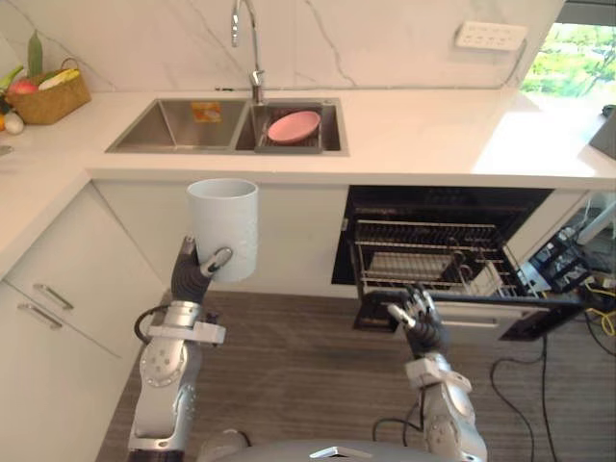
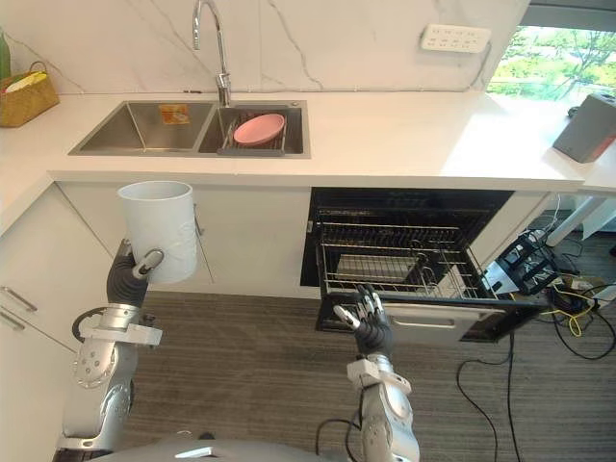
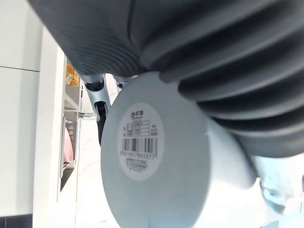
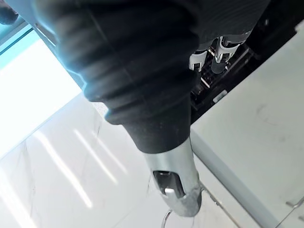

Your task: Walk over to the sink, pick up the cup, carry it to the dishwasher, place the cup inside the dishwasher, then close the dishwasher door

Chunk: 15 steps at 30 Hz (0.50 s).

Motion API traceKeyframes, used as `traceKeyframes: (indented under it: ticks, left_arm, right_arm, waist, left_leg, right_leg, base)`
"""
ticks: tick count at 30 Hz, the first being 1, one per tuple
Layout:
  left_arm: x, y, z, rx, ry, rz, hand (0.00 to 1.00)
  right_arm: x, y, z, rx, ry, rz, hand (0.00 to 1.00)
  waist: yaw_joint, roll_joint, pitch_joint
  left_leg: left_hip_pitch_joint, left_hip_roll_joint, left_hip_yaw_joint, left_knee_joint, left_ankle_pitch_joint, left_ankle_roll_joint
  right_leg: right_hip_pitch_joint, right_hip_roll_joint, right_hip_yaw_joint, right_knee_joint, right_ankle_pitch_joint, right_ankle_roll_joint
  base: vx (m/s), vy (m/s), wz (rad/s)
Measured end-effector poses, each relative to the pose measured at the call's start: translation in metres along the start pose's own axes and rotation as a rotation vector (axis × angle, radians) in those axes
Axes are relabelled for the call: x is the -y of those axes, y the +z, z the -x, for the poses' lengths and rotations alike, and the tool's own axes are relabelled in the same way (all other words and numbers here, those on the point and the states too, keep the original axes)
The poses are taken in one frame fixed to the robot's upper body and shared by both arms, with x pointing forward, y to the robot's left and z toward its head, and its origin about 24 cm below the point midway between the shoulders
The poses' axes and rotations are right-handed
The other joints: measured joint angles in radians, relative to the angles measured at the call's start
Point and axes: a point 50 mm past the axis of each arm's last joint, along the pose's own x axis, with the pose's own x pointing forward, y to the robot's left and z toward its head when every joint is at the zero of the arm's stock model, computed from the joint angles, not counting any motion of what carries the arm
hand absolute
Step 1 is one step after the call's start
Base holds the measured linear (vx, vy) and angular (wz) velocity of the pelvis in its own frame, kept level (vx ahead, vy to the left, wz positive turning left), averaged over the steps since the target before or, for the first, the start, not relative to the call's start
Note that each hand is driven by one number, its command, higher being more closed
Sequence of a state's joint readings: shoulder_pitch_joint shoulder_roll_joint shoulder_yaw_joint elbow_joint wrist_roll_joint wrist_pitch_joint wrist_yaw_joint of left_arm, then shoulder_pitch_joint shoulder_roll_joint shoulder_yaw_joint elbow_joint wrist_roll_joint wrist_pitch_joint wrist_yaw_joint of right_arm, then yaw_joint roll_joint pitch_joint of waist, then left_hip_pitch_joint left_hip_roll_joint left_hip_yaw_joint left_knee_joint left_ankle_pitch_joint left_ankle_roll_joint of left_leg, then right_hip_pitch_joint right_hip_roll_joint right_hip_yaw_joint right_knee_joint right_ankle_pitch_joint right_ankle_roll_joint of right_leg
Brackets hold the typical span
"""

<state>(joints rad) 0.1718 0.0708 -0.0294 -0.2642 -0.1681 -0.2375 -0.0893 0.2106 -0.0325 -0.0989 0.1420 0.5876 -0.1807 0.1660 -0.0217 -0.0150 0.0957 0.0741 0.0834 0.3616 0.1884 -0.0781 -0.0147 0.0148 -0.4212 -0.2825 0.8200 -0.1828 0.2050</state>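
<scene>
Cup [image 1: 223,226]: pickup done; upright, grasped by left hand [image 1: 192,277] fingers, clear of sink [image 1: 173,125]. Right hand [image 1: 421,325]: fingers released, empty. Dishwasher [image 1: 433,255]: open, just beyond right fingers. Outstanding: carrying across, placing, closing door [image 1: 500,316].

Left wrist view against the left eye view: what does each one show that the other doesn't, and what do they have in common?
Left wrist view: the underside of the white cup, with a barcode label stuck on its base.
Left eye view: the open dishwasher with its wire rack, the right hand open in front of it, the faucet, and a basket on the counter.
Both: the cup held in the left hand, and the sink with a pink plate in it.
</scene>
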Motion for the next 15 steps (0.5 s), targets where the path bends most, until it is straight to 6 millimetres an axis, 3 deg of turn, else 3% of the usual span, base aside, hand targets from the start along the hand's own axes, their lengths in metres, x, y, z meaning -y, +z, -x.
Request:
traceKeyframes:
  ticks: [1,2,3,5,6,7,8,9,12,13,15]
  left_arm:
    - [0.001,0.003,-0.002,0.024,0.001,-0.009,1.00]
    - [0.002,0.005,-0.003,0.040,0.002,-0.008,1.00]
    - [0.004,0.009,-0.007,0.077,-0.005,-0.008,1.00]
    - [0.006,0.013,-0.013,0.105,-0.020,-0.014,1.00]
    - [0.006,0.014,-0.014,0.111,-0.024,-0.018,1.00]
    - [0.006,0.013,-0.014,0.106,-0.026,-0.021,1.00]
    - [0.008,0.010,-0.013,0.096,-0.023,-0.007,1.00]
    - [0.011,0.014,-0.017,0.117,-0.040,0.000,1.00]
    - [0.021,0.016,-0.026,0.138,-0.082,0.015,1.00]
    - [0.024,0.012,-0.026,0.122,-0.095,0.023,1.00]
    - [0.029,0.005,-0.024,0.092,-0.109,0.033,1.00]
  right_arm:
    - [-0.003,0.003,0.005,0.019,0.009,-0.007,0.00]
    - [-0.004,0.006,0.008,0.036,0.012,-0.009,0.00]
    - [-0.004,0.014,0.011,0.072,0.027,-0.010,0.00]
    - [0.000,0.026,0.014,0.127,0.033,-0.007,0.00]
    - [0.001,0.032,0.016,0.155,0.047,-0.012,0.00]
    - [0.003,0.037,0.018,0.178,0.056,-0.010,0.00]
    - [0.004,0.040,0.017,0.185,0.066,0.007,0.00]
    - [0.003,0.053,0.012,0.223,0.114,0.057,0.00]
    - [0.004,0.059,0.009,0.247,0.108,0.073,0.00]
    - [0.003,0.058,0.009,0.246,0.105,0.091,0.00]
    - [0.003,0.060,0.009,0.262,0.107,0.122,0.00]
  waist:
    - [-0.006,0.007,0.001]
    - [-0.009,0.010,0.000]
    - [-0.023,0.015,0.004]
    - [-0.048,0.021,0.008]
    - [-0.059,0.015,0.008]
    - [-0.068,0.001,0.004]
    - [-0.065,0.027,0.008]
    - [-0.045,0.079,0.007]
    - [-0.046,0.086,0.013]
    - [-0.045,0.085,0.015]
    - [-0.041,0.090,0.012]
  left_leg:
    - [0.042,-0.001,0.002,-0.035,-0.009,0.006]
    - [0.055,-0.001,0.005,-0.048,-0.016,0.003]
    - [0.069,-0.001,0.006,-0.066,-0.037,-0.013]
    - [0.085,-0.001,0.004,-0.078,-0.055,-0.035]
    - [0.111,-0.009,0.007,-0.090,-0.070,-0.057]
    - [0.149,-0.020,0.004,-0.088,-0.097,-0.084]
    - [0.161,-0.003,-0.003,-0.090,-0.110,-0.094]
    - [0.177,0.014,0.003,-0.104,-0.122,-0.073]
    - [0.207,0.031,0.029,-0.051,-0.138,-0.060]
    - [0.191,0.065,0.059,0.071,-0.144,-0.058]
    - [0.125,0.148,0.089,0.307,-0.124,-0.030]
  right_leg:
    - [-0.060,0.062,-0.008,0.027,-0.067,-0.032]
    - [-0.098,0.088,-0.018,0.015,-0.088,-0.056]
    - [-0.174,0.122,-0.053,-0.047,-0.109,-0.104]
    - [-0.268,0.131,-0.110,-0.198,-0.069,-0.162]
    - [-0.292,0.122,-0.166,-0.332,0.015,-0.188]
    - [-0.278,0.114,-0.232,-0.395,0.180,-0.285]
    - [-0.269,0.128,-0.251,-0.389,0.168,-0.272]
    - [-0.288,0.151,-0.274,-0.359,0.120,-0.294]
    - [-0.288,0.142,-0.263,-0.262,0.018,-0.274]
    - [-0.255,0.147,-0.263,-0.254,-0.019,-0.278]
    - [-0.199,0.182,-0.269,-0.296,-0.032,-0.273]
  base:
    - [0.19,-0.001,-0.11]
    - [0.23,-0.010,-0.08]
    - [0.21,-0.041,0.00]
    - [0.23,-0.084,0.06]
    - [0.29,-0.127,-0.02]
    - [0.34,-0.136,-0.18]
    - [0.50,-0.216,-0.64]
    - [0.38,-0.161,-0.65]
    - [0.28,-0.155,-0.18]
    - [0.23,-0.178,-0.07]
    - [0.21,-0.155,-0.17]
